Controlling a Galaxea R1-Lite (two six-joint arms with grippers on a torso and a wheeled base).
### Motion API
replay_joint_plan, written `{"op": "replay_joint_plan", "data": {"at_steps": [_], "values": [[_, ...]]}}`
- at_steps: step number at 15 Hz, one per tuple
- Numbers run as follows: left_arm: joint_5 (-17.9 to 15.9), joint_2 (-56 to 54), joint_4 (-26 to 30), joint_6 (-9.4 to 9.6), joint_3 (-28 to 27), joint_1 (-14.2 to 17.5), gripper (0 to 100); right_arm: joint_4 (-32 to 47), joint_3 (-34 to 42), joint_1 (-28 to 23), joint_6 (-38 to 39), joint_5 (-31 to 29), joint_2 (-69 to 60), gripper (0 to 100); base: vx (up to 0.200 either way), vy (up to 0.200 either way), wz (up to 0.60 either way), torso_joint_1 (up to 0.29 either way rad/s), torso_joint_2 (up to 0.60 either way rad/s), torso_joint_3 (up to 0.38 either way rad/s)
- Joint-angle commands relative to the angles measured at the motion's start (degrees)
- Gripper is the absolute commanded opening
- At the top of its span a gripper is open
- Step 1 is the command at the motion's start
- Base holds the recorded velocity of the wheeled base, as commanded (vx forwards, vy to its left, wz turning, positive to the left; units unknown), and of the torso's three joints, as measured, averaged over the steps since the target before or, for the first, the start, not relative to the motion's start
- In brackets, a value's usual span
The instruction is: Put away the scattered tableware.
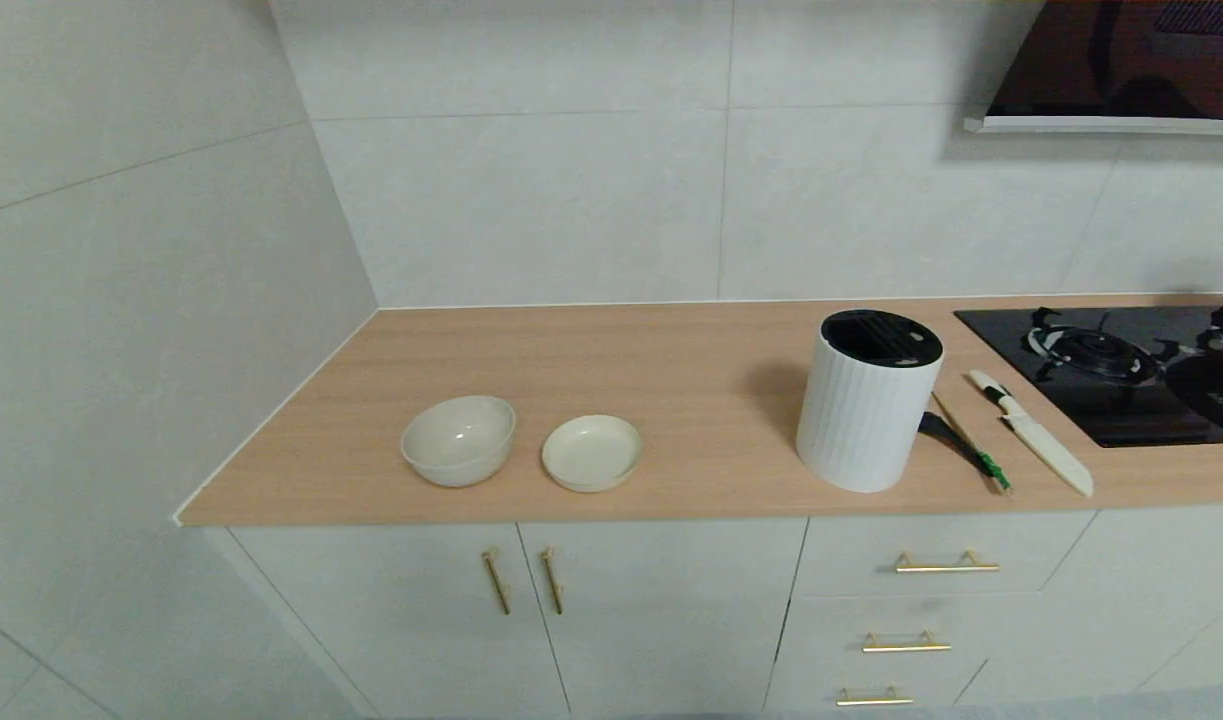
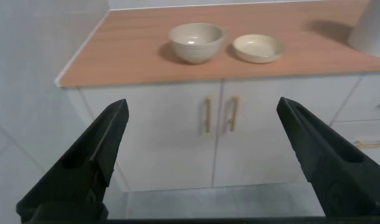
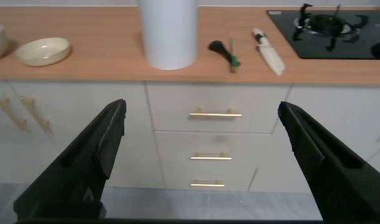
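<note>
The left hand (image 2: 202,106) and the right hand (image 3: 202,106) look alike, each with two matte black fingers (image 2: 84,165), thick and blocky at the base, that taper as flat-sided wedges with bevelled edges to narrow, blunt tips.

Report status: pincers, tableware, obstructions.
Left pincer and right pincer open, empty, short of the counter. Bowl, dish, knife, black spoon loose on counter. Holder upright between dish and spoon.

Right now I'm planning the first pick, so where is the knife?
In the head view the knife lies on the right side of the counter, between the black utensil beside the white holder and the stove.
</note>
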Motion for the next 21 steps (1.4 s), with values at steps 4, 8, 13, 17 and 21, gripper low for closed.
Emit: {"op": "replay_joint_plan", "data": {"at_steps": [4, 8, 13, 17, 21], "values": [[0.0, 0.0, 0.0, 0.01, 0.0, 0.0, 100, 0.0, 0.0, 0.0, 0.0, 0.0, 0.1, 100, 0.000, 0.200, 0.00, 0.001, 0.00, 0.002], [0.0, 0.0, 0.0, 0.01, 0.0, 0.0, 100, 0.0, 0.0, 0.0, 0.0, 0.0, 0.1, 100, 0.000, 0.200, 0.00, 0.004, 0.00, -0.001], [0.0, 0.0, 0.0, 0.01, 0.0, 0.0, 100, 0.0, 0.0, 0.0, 0.0, 0.0, 0.1, 100, 0.000, 0.200, 0.00, 0.005, 0.00, 0.001], [0.0, 0.0, 0.0, 0.01, 0.0, 0.0, 100, 0.0, 0.0, 0.0, 0.0, 0.0, 0.1, 100, 0.000, 0.000, 0.00, 0.000, 0.00, 0.000], [0.0, 0.0, 0.0, 0.01, 0.0, 0.0, 100, 0.0, 0.0, 0.0, 0.0, 0.0, 0.1, 100, 0.000, 0.000, 0.00, 0.000, 0.00, 0.000]]}}
